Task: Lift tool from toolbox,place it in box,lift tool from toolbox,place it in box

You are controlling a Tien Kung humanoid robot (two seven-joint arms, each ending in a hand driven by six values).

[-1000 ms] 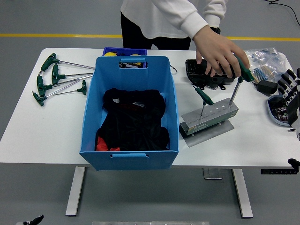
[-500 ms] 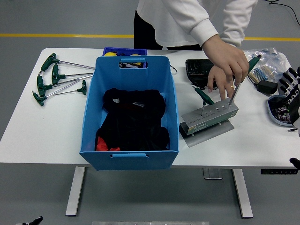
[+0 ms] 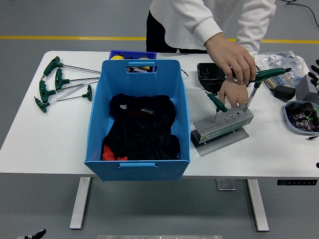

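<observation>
A grey tool stand (image 3: pixel 222 125) sits right of the big blue box (image 3: pixel 182 99), which holds black cloth (image 3: pixel 143 127). Two green T-handle tools stand in the stand: a short one (image 3: pixel 216 102) and a tall one (image 3: pixel 261 78). A person's hand (image 3: pixel 232 56) grips the tall tool's handle, and the person's other hand (image 3: pixel 234 92) rests just behind the stand. Only a sliver of my right hand (image 3: pixel 315 68) shows at the right edge, well away from the stand. A bit of my left hand (image 3: pixel 31 233) hangs low at the bottom left, below the table.
Several green T-handle tools (image 3: pixel 60 83) lie at the table's left. A black case (image 3: pixel 212 74) and a small blue bin (image 3: pixel 132 54) sit behind the box and stand. A bowl of small parts (image 3: pixel 300 117), dark blocks (image 3: pixel 285 92) and plastic bags (image 3: pixel 281 60) crowd the right.
My right hand has risen a little, almost out of view. The person's upper hand has shifted on the tall tool's handle and their second hand has come down behind the stand.
</observation>
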